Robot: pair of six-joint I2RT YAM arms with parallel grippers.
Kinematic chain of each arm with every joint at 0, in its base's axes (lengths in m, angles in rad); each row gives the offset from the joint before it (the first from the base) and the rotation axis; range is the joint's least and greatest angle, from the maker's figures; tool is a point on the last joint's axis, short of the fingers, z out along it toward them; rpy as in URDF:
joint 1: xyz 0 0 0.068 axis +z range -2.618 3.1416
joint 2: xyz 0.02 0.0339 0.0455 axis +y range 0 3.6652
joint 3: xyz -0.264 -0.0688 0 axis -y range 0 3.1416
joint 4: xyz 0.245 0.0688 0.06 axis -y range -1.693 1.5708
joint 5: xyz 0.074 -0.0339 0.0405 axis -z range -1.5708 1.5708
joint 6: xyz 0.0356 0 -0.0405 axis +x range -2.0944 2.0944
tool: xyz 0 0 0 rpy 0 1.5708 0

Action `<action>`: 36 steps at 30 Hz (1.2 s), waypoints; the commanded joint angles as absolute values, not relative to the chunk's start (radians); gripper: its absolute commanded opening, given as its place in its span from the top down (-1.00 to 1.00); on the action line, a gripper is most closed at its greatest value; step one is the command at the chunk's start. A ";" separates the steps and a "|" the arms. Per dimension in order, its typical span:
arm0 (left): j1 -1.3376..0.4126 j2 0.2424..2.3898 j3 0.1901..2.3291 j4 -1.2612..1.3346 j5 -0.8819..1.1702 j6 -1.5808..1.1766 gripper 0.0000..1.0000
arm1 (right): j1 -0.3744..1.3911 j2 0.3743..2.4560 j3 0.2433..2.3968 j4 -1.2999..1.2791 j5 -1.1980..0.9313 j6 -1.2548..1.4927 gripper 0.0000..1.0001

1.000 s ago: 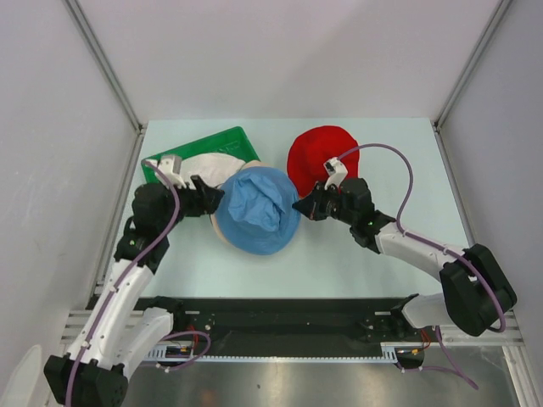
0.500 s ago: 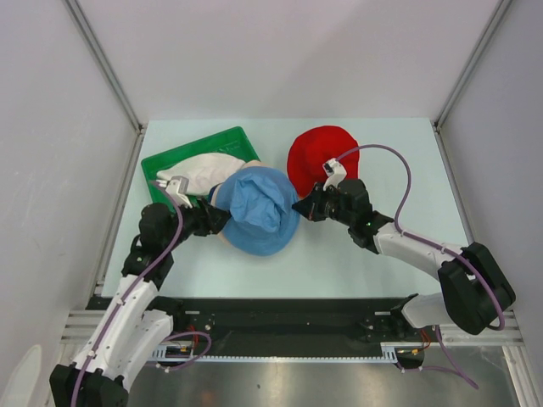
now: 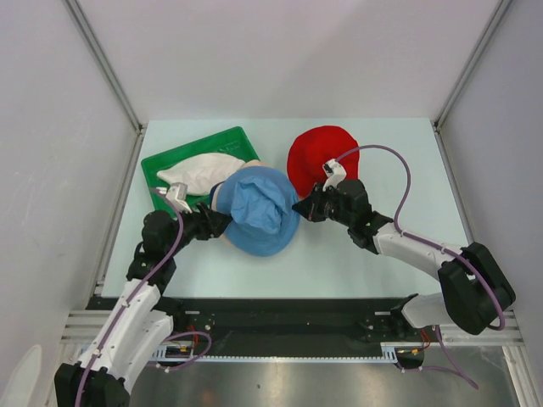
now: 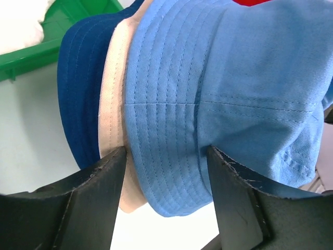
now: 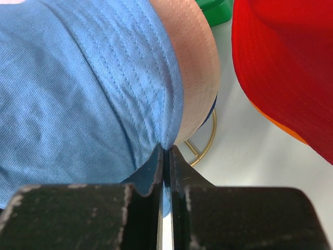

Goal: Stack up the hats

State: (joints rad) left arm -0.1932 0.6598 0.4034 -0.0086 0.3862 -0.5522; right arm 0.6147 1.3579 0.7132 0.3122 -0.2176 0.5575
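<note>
Left pincer [image 4: 166,151] back; navy hat [image 4: 83,88] half-hidden

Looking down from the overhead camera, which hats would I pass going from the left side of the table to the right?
The white hat lying in the green tray → light blue hat → red hat.

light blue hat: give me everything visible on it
The light blue hat is a soft bucket hat of woven, twill-looking cloth, with rows of stitching round the brim and a seam across it. Its crown is dented and creased. It lies on top of a beige hat and a navy hat, mid-table, beside the green tray and left of the red hat. The right gripper has its jaws shut on the brim's edge; the left gripper straddles the opposite brim, jaws open.
</note>
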 commanded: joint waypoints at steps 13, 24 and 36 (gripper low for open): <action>-0.178 0.681 0.322 0.094 0.325 -0.620 0.74 | 0.647 1.387 0.767 0.267 -0.158 0.545 1.00; -0.169 0.811 0.425 0.064 0.104 -0.601 0.99 | 0.707 1.402 0.796 0.198 0.060 0.554 1.00; -0.167 1.048 0.526 0.078 -0.058 -0.503 1.00 | 0.744 1.523 0.841 0.153 0.210 0.574 1.00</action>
State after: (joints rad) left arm -0.1829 0.9905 0.4988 0.1322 0.1009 -0.5827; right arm 0.7383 1.4784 0.8307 0.2394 0.0765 0.5785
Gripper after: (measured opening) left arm 0.020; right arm 0.053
